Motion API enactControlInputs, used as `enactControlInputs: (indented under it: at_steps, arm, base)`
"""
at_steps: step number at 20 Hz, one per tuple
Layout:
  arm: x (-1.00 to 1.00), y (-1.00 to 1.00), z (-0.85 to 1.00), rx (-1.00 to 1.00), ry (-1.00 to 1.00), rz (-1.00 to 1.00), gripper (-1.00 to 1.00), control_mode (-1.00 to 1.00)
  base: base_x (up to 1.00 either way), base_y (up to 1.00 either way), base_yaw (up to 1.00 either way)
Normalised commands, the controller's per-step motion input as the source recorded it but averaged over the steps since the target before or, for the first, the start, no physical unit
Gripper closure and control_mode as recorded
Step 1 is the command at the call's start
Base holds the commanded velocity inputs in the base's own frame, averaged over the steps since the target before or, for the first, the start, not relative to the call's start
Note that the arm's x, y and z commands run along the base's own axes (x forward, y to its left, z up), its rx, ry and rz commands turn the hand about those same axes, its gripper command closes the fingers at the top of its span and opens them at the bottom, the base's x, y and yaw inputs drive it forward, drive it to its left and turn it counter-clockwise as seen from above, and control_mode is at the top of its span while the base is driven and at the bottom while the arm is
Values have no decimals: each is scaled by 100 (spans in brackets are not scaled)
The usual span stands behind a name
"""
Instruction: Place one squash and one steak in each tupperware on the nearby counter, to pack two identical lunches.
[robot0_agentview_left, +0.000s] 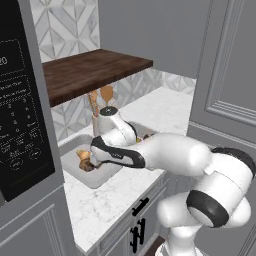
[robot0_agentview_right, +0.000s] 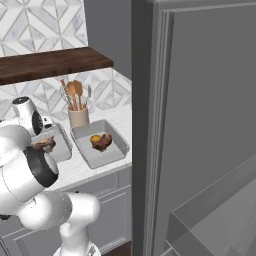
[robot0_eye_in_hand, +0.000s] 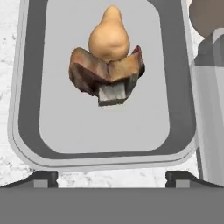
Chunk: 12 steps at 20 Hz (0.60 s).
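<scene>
Food sits in both grey boxes on the white counter (robot0_agentview_left: 115, 200) in front of me. In my hand view I look straight down into one tupperware (robot0_eye_in_hand: 26, 131). A pale yellow squash (robot0_eye_in_hand: 109, 37), shaped like a pear, lies in it, and a dark brown steak (robot0_eye_in_hand: 94, 72) lies right against the fat end of the squash, touching it. My gripper (robot0_eye_in_hand: 111, 177) is above the near rim of this box, with its two dark tips standing wide apart, one at each lower corner of the view, and nothing between them, so I call it open and empty. In the left base view my white arm reaches low over this same box (robot0_agentview_left: 95, 182), and I can just see the brown meat (robot0_agentview_left: 86, 164) peeking out beside the hand. In the right base view that box (robot0_agentview_right: 62, 147) is partly behind my arm, with a bit of meat (robot0_agentview_right: 46, 145) showing. The second tupperware (robot0_agentview_right: 117, 150) sits just beside it, and it holds an orange squash (robot0_agentview_right: 95, 139) touching a second steak (robot0_agentview_right: 105, 141). A beige cup (robot0_agentview_right: 78, 117) of wooden spoons stands behind the boxes, near the wall. A dark wooden shelf (robot0_agentview_left: 90, 72) hangs above the counter, and a black microwave panel (robot0_agentview_left: 20, 125) is at the left of the left base view.
</scene>
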Motion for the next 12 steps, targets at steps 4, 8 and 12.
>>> enactControlInputs:
  at_steps: [4,8,12]
  arm:
    - [-96,-95,52,10,-33,-2,-100,-100]
    - [-99,-94,72,14,-35,0,-100,-100]
    - [-100,-64,93,9,-39,0,-100,-100]
  base:
    - [0,0,0]
    - [0,0,0]
    - [0,0,0]
